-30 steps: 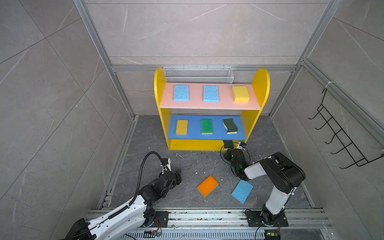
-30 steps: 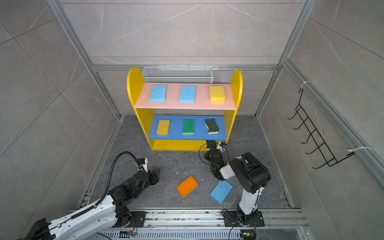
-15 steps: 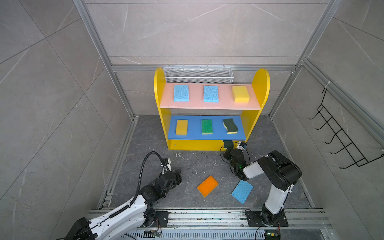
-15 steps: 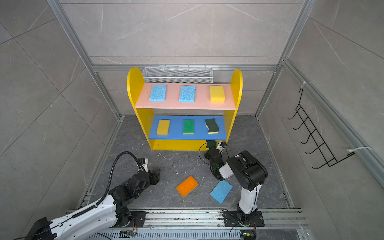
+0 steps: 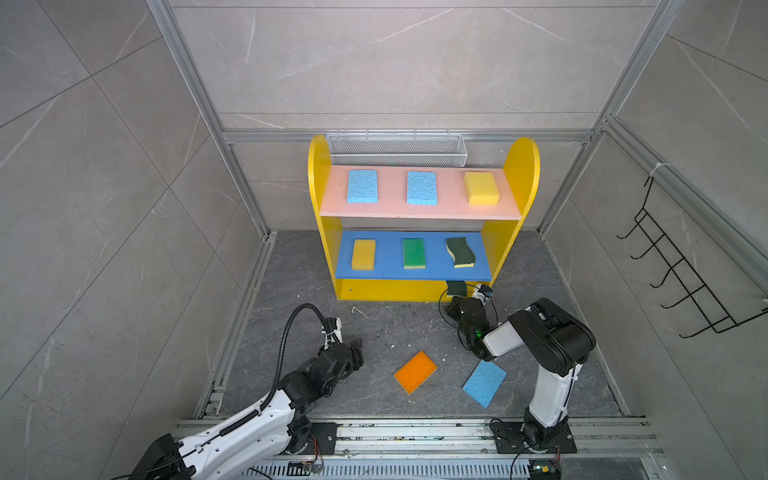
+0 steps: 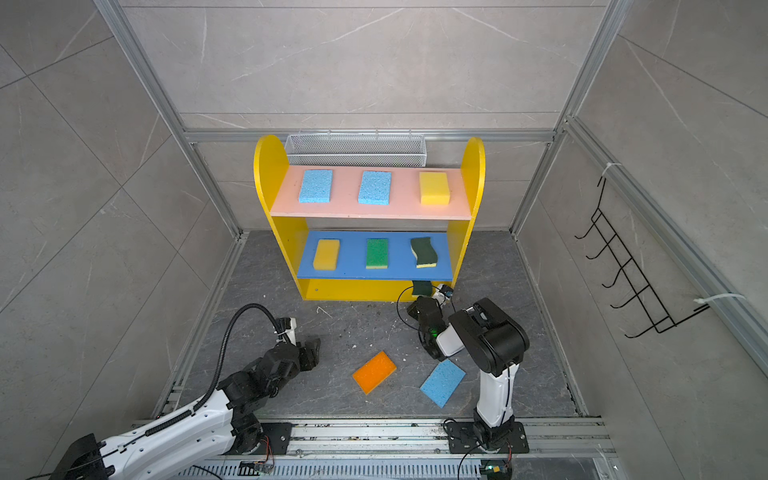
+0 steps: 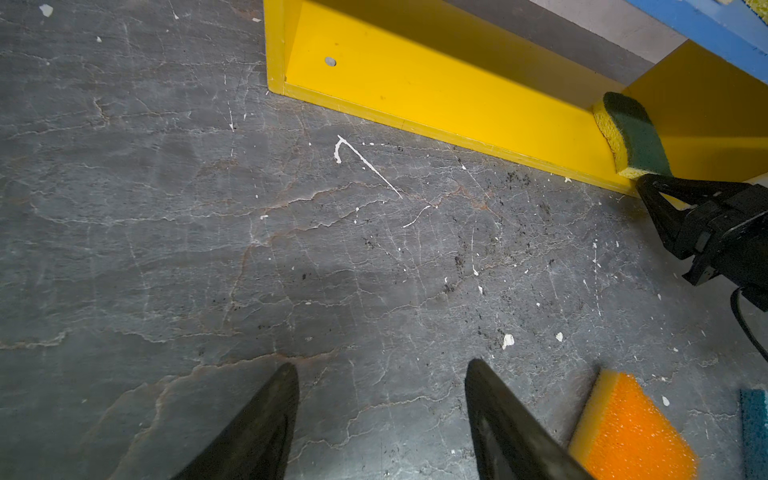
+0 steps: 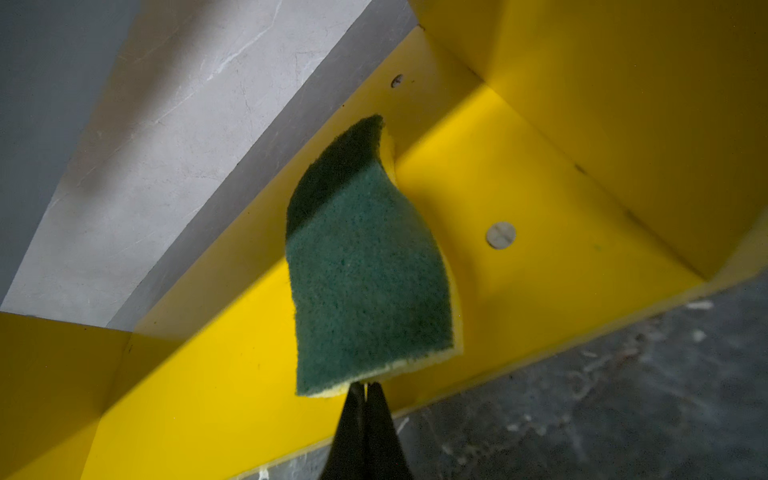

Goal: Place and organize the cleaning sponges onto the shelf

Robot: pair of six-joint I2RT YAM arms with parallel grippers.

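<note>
We find the right gripper (image 8: pixel 365 388) fully closed, its tips against the near edge of a wavy sponge (image 8: pixel 365 266), green face up. In both top views this sponge lies right of centre, over the right end of the shelf (image 5: pixel 528 166) base, under the blue board (image 5: pixel 432 272). We cannot tell whether it touches the base.

The left gripper (image 7: pixel 381 365) stands partly open and empty above bare floor (image 7: pixel 166 208).

An orange sponge (image 5: pixel 415 371) and a blue sponge (image 5: pixel 484 382) lie apart on the floor, lower centre.

The pink board (image 5: pixel 390 208) carries a blue sponge (image 5: pixel 362 185), another blue sponge (image 5: pixel 422 188) and a yellow sponge (image 5: pixel 481 188). The blue board carries a yellow sponge (image 5: pixel 363 254), a green sponge (image 5: pixel 413 253) and a second wavy sponge (image 5: pixel 460 252).
</note>
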